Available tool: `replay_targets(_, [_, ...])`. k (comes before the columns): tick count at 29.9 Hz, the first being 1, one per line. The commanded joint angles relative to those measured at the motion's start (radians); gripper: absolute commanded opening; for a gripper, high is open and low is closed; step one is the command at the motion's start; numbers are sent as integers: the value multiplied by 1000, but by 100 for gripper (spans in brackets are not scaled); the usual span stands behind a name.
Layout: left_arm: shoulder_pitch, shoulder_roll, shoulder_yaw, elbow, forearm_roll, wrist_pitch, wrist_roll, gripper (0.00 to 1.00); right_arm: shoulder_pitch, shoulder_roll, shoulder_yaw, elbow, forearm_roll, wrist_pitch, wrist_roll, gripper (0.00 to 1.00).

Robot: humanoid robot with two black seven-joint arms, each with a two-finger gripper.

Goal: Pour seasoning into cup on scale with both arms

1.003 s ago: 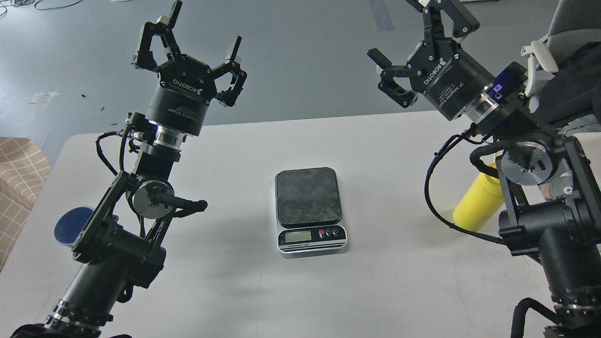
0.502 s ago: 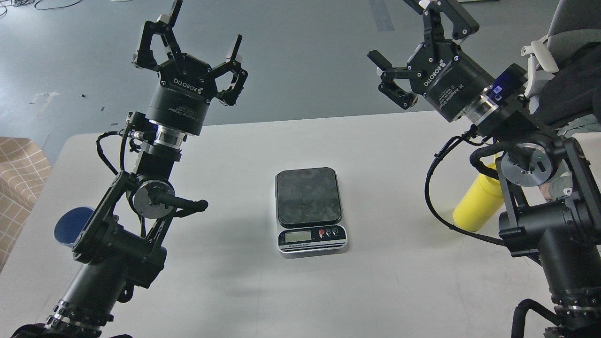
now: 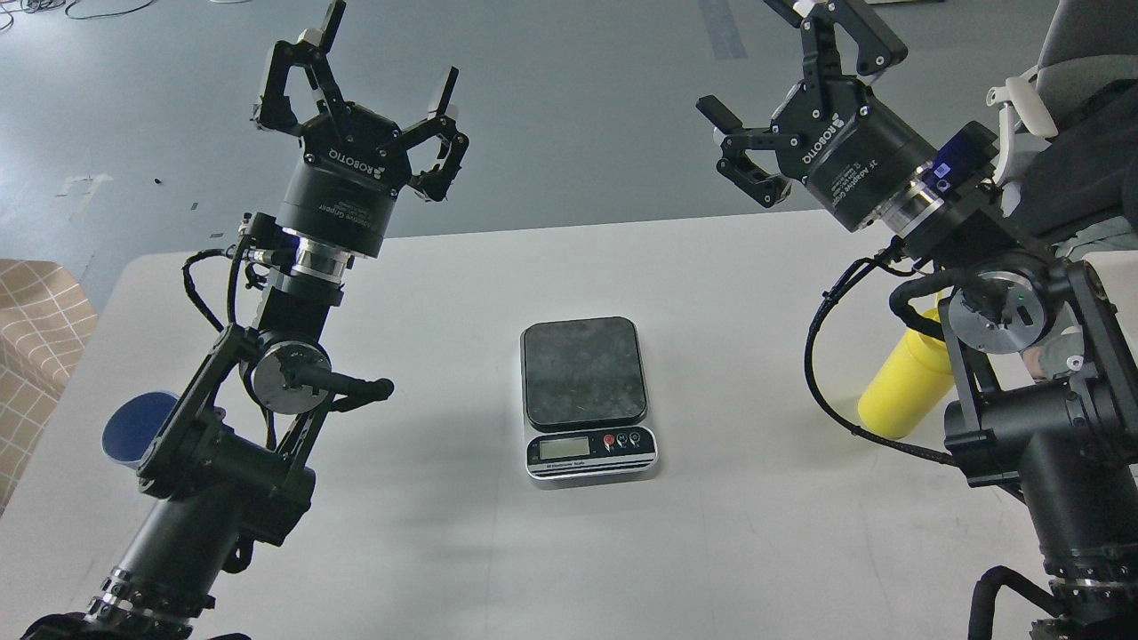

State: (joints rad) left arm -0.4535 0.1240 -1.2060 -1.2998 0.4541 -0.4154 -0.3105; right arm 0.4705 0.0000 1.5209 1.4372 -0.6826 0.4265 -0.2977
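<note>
The scale point(image 3: 587, 396) sits in the middle of the white table point(image 3: 729, 533) with nothing on its dark platform. The blue cup point(image 3: 133, 427) stands at the table's left edge, mostly hidden behind my left arm. The yellow seasoning bottle point(image 3: 905, 382) stands at the right, its top hidden behind my right arm. My left gripper point(image 3: 387, 58) is open and empty, raised high above the table's far left. My right gripper point(image 3: 760, 53) is open and empty, raised high at the far right.
A tan checked object point(image 3: 36, 338) lies beyond the table's left edge. Grey floor point(image 3: 569, 107) shows beyond the table's far edge. A grey chair with dark cloth on it is at the right edge.
Nothing has moved.
</note>
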Motion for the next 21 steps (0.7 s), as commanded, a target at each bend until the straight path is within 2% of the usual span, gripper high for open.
replay_targets(1, [-1, 2, 0, 1, 0, 1, 1, 99, 0, 0, 1, 0, 0, 0, 0, 100])
replay_targets(10, [-16, 40, -3, -3, 3, -22, 4, 99, -6, 0, 4, 3, 0, 0, 0, 100])
replay_targets(16, [-85, 189, 22, -1, 20, -28, 10, 99, -15, 0, 1, 3, 0, 0, 0, 100])
replay_targets(21, [-183, 356, 128, 2, 263, -29, -4, 99, -15, 0, 1, 2, 0, 0, 0, 100])
